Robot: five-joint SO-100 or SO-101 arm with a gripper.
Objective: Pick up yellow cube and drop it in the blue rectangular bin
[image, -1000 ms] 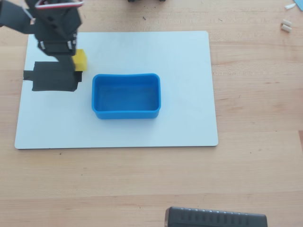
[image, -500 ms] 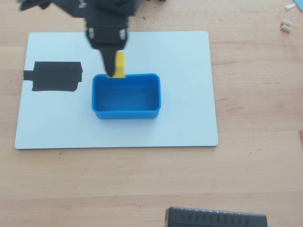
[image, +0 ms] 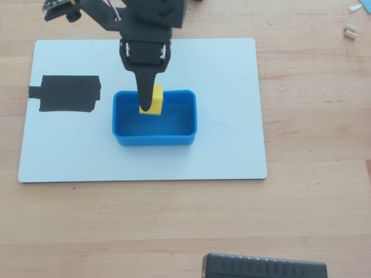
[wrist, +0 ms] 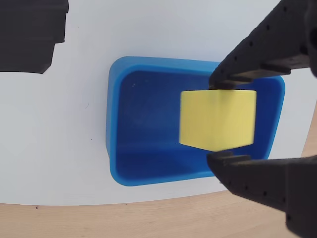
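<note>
The yellow cube sits between my gripper's two black fingers, held above the inside of the blue rectangular bin. My gripper is shut on the cube: one finger presses its upper face and the other its lower face in the wrist view. In the overhead view the cube hangs over the bin's far half. The bin is otherwise empty and rests on the white board.
A black tape patch lies on the board left of the bin. The board rests on a wooden table. A black device sits at the table's near edge, and small white pieces lie at the far right.
</note>
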